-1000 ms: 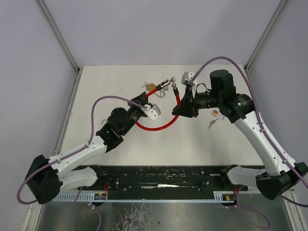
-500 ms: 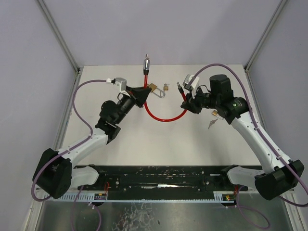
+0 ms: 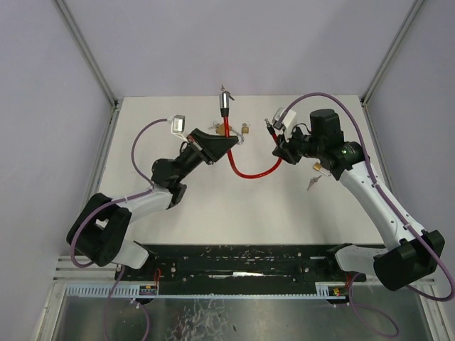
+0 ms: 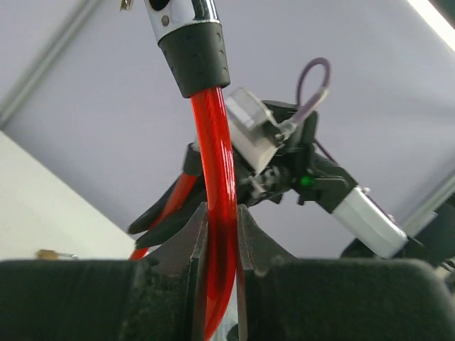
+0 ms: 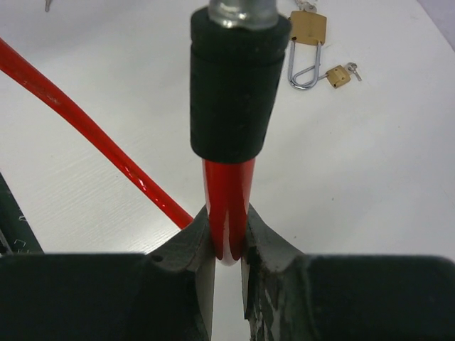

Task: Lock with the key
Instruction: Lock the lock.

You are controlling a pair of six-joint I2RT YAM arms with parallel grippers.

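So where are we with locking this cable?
Done: both ends of the red cable are off the table, one pinched in the left arm's fingers, one in the right arm's fingers. In hand: the two ends are held apart, not joined. Left: mate the ends, then fetch what looks like the key lying on the table and turn it.

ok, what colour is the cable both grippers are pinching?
Glossy red cable, black sleeve at its end; shows best in the left wrist view.

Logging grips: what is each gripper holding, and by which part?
Both hold the red cable: the left gripper pinches it just below one black end sleeve, the right gripper just below the other.
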